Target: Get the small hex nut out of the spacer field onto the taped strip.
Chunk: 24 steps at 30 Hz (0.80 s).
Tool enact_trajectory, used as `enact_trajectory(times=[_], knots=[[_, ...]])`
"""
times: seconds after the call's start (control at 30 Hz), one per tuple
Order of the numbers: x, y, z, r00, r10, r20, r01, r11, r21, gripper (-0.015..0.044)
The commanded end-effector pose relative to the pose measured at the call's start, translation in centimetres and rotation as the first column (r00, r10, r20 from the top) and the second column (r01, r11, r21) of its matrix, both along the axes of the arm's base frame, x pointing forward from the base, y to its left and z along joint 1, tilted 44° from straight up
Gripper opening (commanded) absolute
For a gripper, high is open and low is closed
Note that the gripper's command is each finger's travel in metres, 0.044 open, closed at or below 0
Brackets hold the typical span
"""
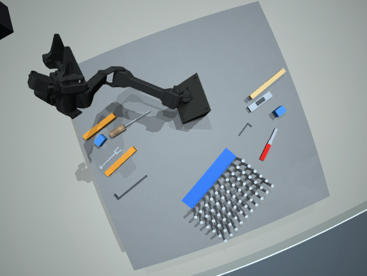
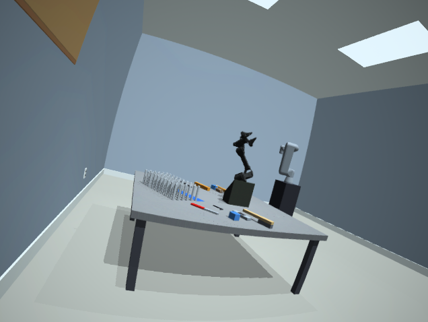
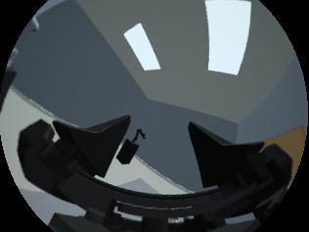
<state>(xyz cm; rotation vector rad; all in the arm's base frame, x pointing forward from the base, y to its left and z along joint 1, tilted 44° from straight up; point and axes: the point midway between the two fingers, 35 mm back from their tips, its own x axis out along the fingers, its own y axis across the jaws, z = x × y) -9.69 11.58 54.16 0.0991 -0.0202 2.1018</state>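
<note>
black end effector [image 1: 48, 63] raised high, jaws wide, holding nothing, spacers [image 1: 229, 198] upright beside blue strip [image 1: 209, 178]

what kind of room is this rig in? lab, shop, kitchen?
Looks like a bare robotics test room. One grey table carries the arm on a black block beside hand tools and a spacer field. A second grey arm stands on a pedestal nearby. Walls are plain.
</note>
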Motion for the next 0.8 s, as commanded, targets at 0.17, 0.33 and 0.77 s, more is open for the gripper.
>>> enact_trajectory(times=[0.17,0.33,0.77], knots=[[7.0,3.8,0.6,0.989,-0.129,-0.078,0.136,0.987,0.090,0.0440],[15.3,6.9,-0.3,0.941,-0.297,-0.162,0.321,0.934,0.155,0.0440],[35.0,8.8,-8.5,0.619,-0.729,-0.291,0.781,0.609,0.138,0.0440]])
